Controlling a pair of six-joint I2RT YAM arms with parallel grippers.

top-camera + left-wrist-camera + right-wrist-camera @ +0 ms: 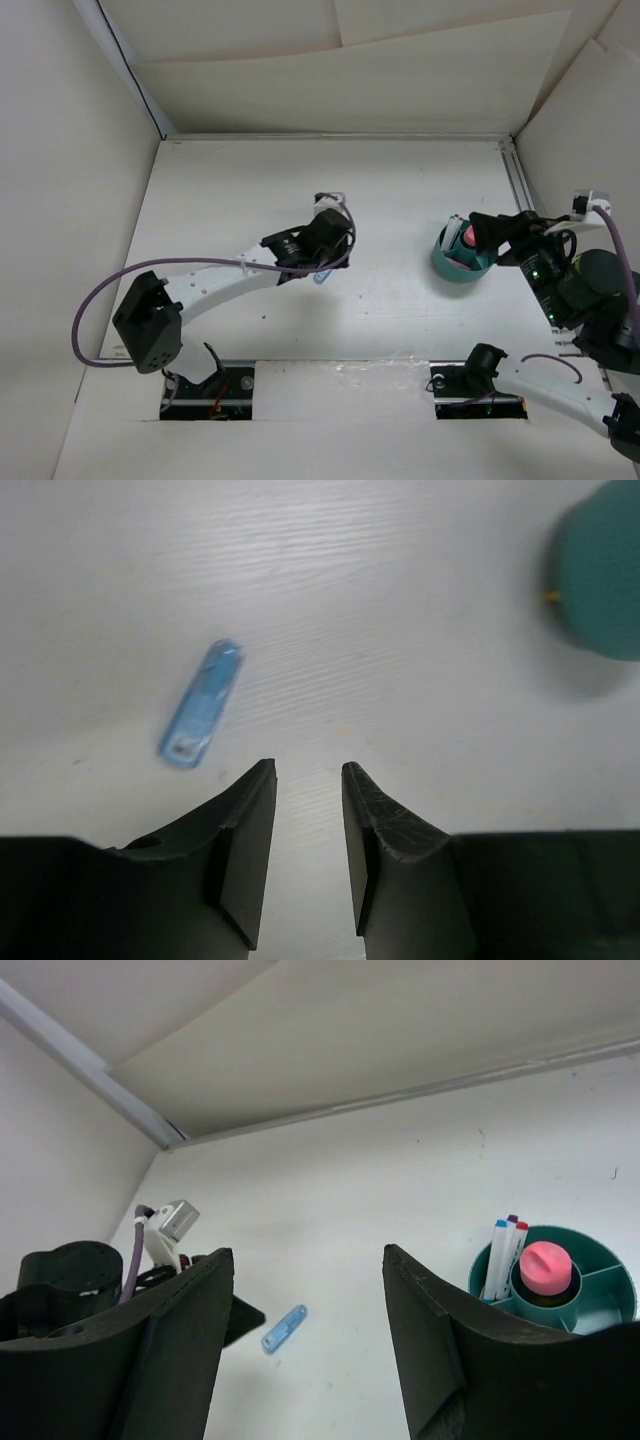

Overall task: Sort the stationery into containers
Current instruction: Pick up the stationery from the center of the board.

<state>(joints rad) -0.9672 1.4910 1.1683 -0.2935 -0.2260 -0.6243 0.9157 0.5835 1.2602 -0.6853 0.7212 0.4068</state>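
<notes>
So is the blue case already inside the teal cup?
No, the blue case lies flat on the table, apart from the teal cup.

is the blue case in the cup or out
Out: the blue case lies flat on the table, well apart from the teal cup.

White table [230, 200], pale board walls [350, 90], metal rail [517, 185] along right edge

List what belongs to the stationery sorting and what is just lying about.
Job: blue case, lying loose outside the cup; teal cup; pink-capped glue stick and pens standing in it.
Just there: purple cable; enclosure walls.
</notes>
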